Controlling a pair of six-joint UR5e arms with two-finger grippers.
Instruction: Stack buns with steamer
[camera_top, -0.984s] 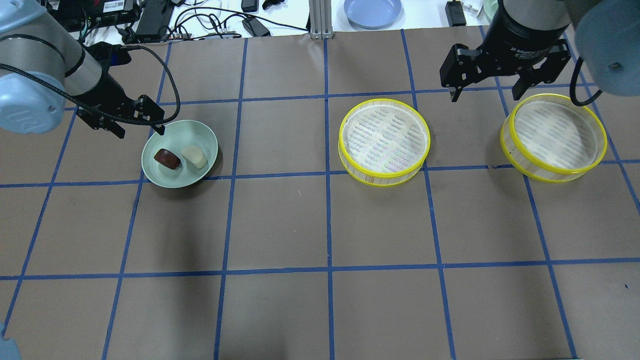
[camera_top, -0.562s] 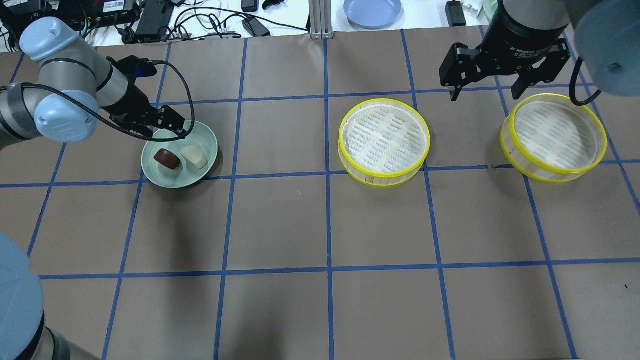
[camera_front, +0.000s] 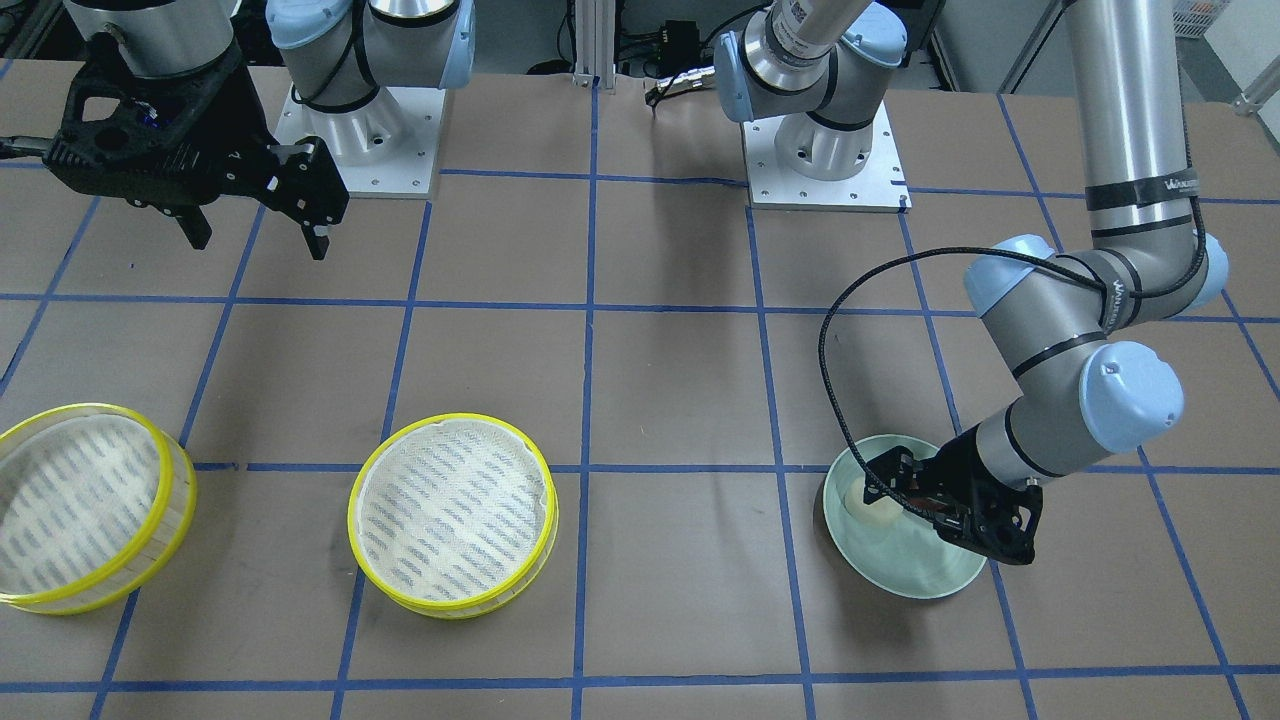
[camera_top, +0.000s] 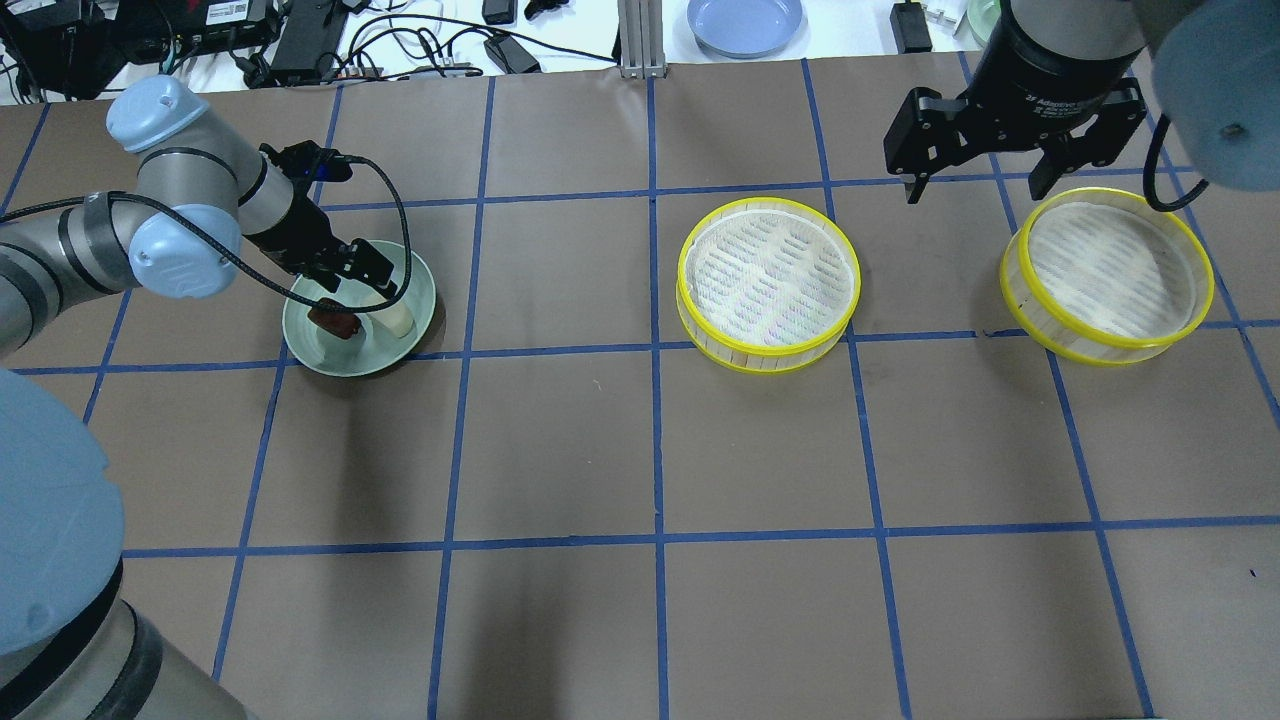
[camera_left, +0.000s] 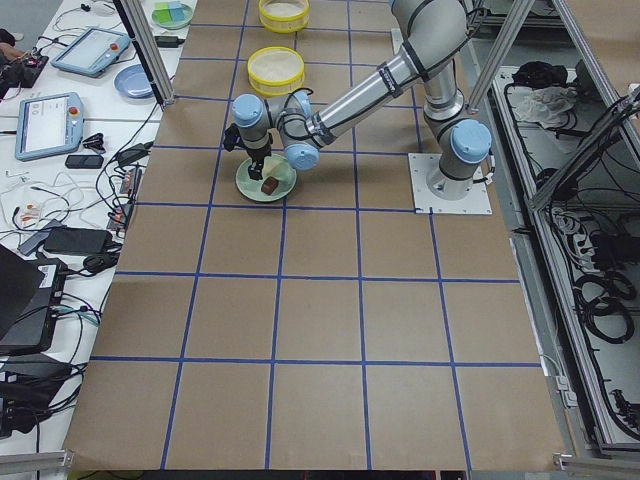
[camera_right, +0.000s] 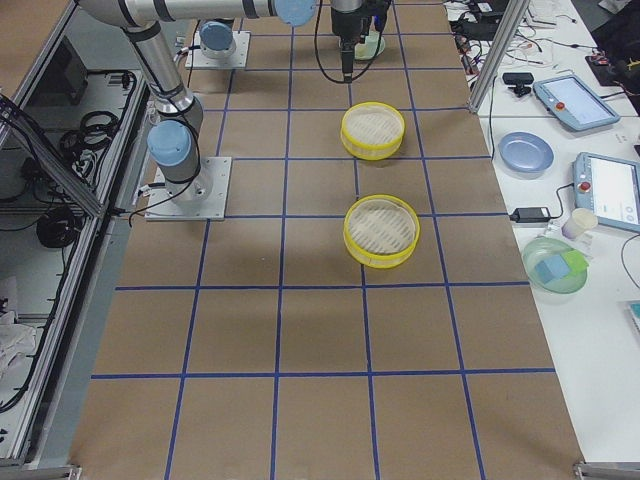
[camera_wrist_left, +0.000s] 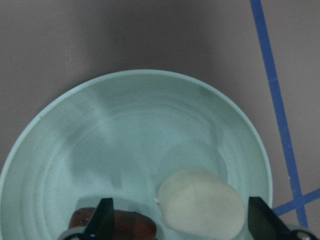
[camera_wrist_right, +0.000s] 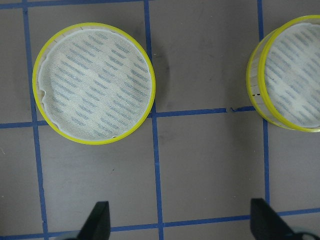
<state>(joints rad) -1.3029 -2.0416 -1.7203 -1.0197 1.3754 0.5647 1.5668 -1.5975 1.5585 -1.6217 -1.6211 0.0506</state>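
Brown desk holds two yellow-rimmed round steamer trays, one pale-green bowl with cream-white bun and reddish-brown bun; left claw, right claw gape wide, empty.

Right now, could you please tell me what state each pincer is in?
Left pincer: open, empty, over the bowl.
Right pincer: open, empty.

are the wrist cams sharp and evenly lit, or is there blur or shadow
Left wrist view: slightly soft up close, white bun and bowl edges fuzzy, a shadow darkening the table above the bowl. Right wrist view: sharp and evenly lit, lining of the whole steamer crisp.
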